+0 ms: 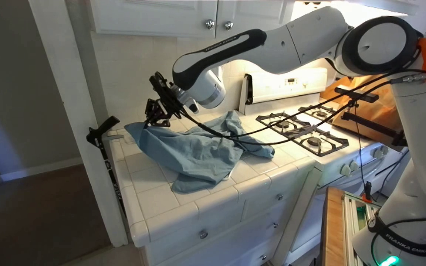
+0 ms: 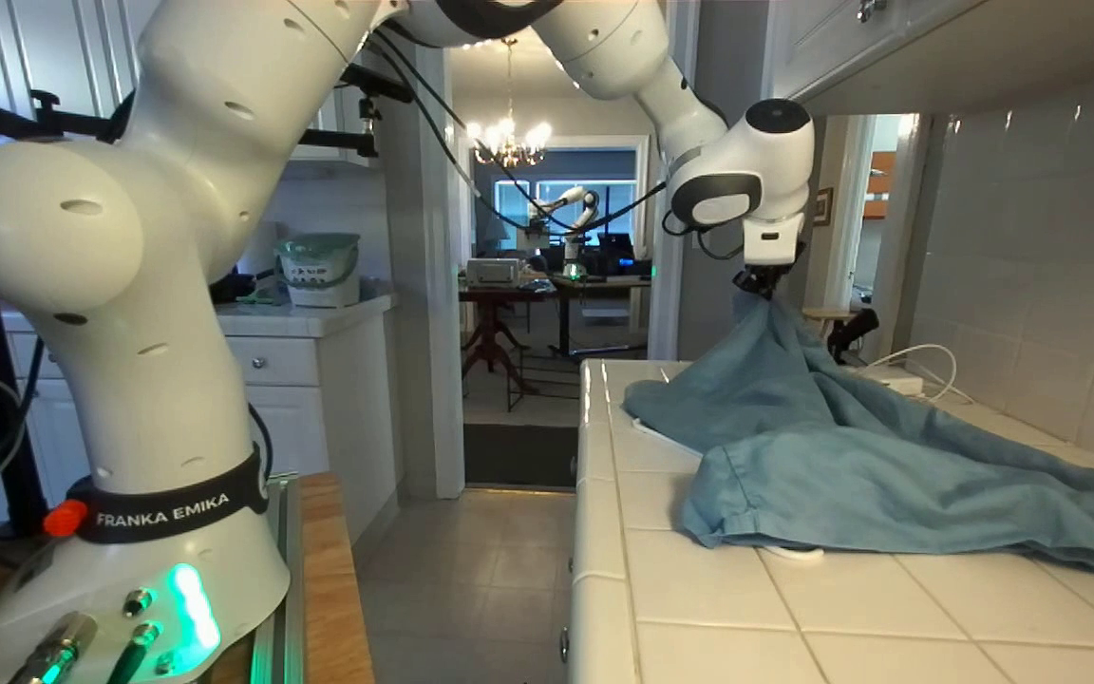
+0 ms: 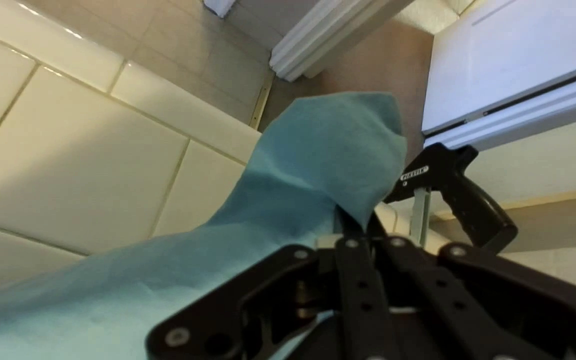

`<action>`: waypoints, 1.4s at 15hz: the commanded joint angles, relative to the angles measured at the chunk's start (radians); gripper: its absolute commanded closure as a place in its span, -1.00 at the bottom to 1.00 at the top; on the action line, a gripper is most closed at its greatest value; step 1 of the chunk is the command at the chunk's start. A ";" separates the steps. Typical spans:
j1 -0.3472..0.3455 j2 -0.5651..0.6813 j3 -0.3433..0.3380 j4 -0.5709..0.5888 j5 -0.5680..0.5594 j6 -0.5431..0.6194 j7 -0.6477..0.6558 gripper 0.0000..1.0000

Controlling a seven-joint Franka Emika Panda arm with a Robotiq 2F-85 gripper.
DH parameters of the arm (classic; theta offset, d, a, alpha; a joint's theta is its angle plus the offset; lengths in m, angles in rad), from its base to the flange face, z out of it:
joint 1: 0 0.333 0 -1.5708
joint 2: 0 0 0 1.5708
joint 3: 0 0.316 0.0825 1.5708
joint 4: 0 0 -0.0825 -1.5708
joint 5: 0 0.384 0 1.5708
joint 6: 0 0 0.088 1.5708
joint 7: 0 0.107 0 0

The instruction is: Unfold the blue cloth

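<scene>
Fingers (image 3: 358, 280) clenched on a raised end of the blue cloth (image 1: 194, 151).

Beyond the tips of the gripper (image 3: 363, 225) a flap of fabric stands out; whether the pinch sits at a corner or along an edge cannot be told. From there the cloth slopes down to the tiled counter (image 1: 150, 181), where the rest lies creased and bunched, its far end near the stove (image 1: 333, 162). It looks light, limp and matt, likely woven: little to break, not very slippery, but apt to fold back on itself if pushed, so drawing outward should suit it better. Another hold would probably serve best on a free corner, taken as a single layer. In an exterior view a white object (image 2: 794, 553) shows under the near edge and might snag it.
</scene>
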 commanded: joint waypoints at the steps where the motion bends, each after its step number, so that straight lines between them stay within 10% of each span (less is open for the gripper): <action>1: 0.022 0.012 -0.036 0.025 0.121 -0.067 -0.143 0.42; 7: 0.085 -0.115 -0.161 -0.130 0.170 -0.040 -0.192 -0.20; 12: 0.027 -0.255 -0.061 -0.364 0.346 0.226 -0.364 -0.92; 21: -0.050 -0.528 -0.065 -0.745 0.586 0.516 -0.412 -1.00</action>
